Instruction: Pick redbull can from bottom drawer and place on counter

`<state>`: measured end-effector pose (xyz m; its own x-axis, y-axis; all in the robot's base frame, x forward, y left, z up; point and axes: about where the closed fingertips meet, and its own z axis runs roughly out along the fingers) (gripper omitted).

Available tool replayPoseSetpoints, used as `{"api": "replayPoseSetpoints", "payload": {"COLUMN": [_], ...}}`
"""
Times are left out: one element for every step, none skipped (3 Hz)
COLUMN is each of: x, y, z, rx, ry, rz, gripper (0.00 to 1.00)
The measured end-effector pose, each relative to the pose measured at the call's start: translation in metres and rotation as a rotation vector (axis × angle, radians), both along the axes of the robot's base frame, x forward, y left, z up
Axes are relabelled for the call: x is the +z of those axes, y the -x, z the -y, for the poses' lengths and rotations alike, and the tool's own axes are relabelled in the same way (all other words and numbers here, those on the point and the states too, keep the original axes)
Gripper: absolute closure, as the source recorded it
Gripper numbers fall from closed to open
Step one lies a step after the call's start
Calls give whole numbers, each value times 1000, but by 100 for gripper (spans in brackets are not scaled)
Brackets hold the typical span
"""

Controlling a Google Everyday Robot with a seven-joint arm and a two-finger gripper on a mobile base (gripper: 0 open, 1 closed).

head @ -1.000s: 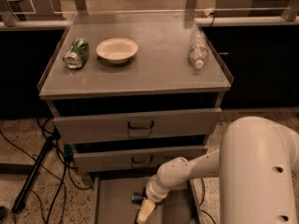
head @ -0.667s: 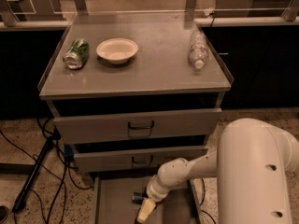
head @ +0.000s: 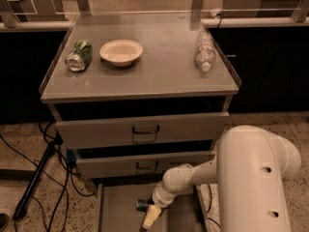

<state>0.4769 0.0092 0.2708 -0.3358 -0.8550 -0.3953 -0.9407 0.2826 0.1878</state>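
The bottom drawer (head: 116,211) is pulled open at the foot of the cabinet, and its flat grey floor shows. My gripper (head: 147,217) reaches down into it on the white arm, near the drawer's middle. A small dark bluish shape, apparently the redbull can (head: 141,206), lies right against the gripper's upper left side. It is not held. The counter (head: 159,74) is the grey top of the cabinet, well above the gripper.
On the counter a green can (head: 79,55) lies at the left, a cream bowl (head: 121,51) beside it, and a clear plastic bottle (head: 204,52) at the right. Two drawers with dark handles (head: 145,129) stick out above the bottom drawer. Cables and a stand leg (head: 36,178) lie on the floor at the left.
The big white arm housing at the right has shifted slightly left. The gripper has moved a little lower in the bottom drawer.
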Motion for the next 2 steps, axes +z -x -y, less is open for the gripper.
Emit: {"api": "replayPoseSetpoints", "payload": {"x": [-1, -11], "y": [2, 9], "z": [-2, -11], "rx": [12, 6], "ry": [20, 0], "rz": [15, 15], "gripper": [0, 0]}}
